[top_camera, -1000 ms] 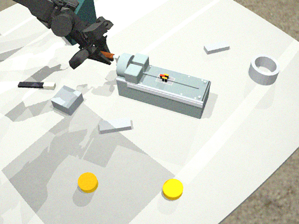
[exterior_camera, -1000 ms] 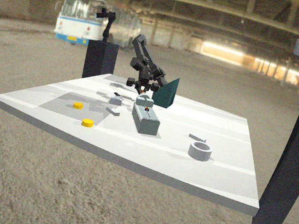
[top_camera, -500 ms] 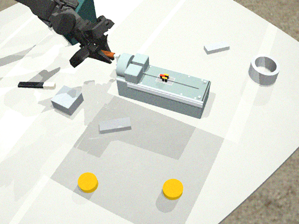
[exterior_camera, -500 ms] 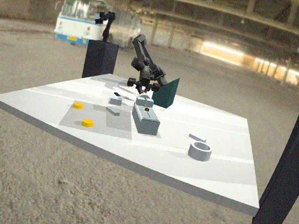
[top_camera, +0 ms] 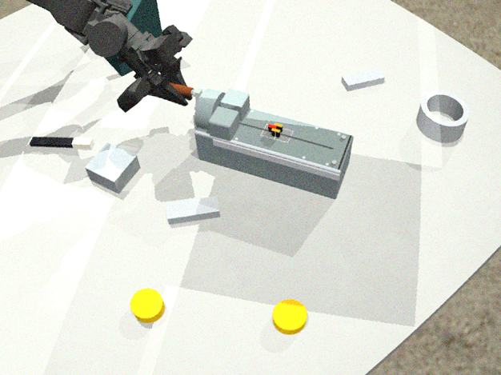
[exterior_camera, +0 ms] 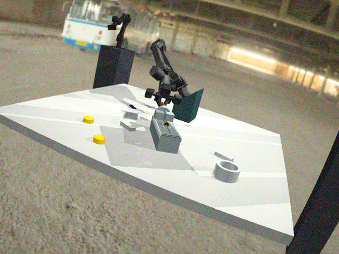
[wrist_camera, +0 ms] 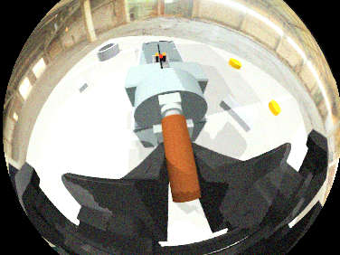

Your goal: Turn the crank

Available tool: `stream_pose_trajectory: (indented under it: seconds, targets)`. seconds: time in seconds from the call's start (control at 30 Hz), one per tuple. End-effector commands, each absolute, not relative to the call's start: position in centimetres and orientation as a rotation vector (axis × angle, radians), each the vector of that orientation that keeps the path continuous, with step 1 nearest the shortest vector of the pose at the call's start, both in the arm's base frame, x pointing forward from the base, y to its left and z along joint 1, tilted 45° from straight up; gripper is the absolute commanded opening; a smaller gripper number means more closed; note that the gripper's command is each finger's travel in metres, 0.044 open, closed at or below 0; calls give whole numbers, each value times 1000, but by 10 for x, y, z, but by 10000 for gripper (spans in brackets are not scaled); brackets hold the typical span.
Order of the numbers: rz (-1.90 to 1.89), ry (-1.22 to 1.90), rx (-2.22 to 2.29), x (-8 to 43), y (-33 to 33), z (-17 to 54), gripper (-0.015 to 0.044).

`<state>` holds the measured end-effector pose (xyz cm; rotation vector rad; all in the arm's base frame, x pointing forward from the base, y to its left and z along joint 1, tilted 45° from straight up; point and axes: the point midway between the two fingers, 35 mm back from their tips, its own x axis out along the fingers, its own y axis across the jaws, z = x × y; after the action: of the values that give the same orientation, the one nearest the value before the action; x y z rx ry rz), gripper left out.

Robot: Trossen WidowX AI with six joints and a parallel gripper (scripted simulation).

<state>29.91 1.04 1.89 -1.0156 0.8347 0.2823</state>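
The grey-green machine (top_camera: 271, 166) (exterior_camera: 167, 143) (wrist_camera: 155, 101) stands on the table, with its round crank end toward the arm. My gripper (top_camera: 187, 96) (wrist_camera: 182, 167) is shut on the orange-brown crank handle (top_camera: 182, 89) (wrist_camera: 180, 149), which sticks out from the crank's pale hub. In the exterior view the gripper (exterior_camera: 162, 103) is just behind the machine's top. The red pointer (top_camera: 271, 126) (wrist_camera: 161, 56) sits on the slot in the top plate, close to the brass marks (top_camera: 277, 125). In the top view it looks slightly toward the crank side of them; exact level is too small to tell.
A teal wedge block (top_camera: 144, 5) (exterior_camera: 188, 107) stands beside the arm. A grey block (top_camera: 113, 166), a black-and-white bar (top_camera: 53, 142), flat grey bars (top_camera: 194, 211) (top_camera: 362, 80), a grey ring (top_camera: 439, 132) (exterior_camera: 225, 175) and two yellow discs (top_camera: 147, 304) (top_camera: 289, 315) lie around the machine.
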Motion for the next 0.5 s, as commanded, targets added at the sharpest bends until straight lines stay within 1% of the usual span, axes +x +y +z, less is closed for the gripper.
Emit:
stream_pose_trajectory:
  seconds: [0.0,0.47]
  targets:
    - [310,845,-1013,294,14,13,0]
    - [310,845,-1013,293,15,10,0]
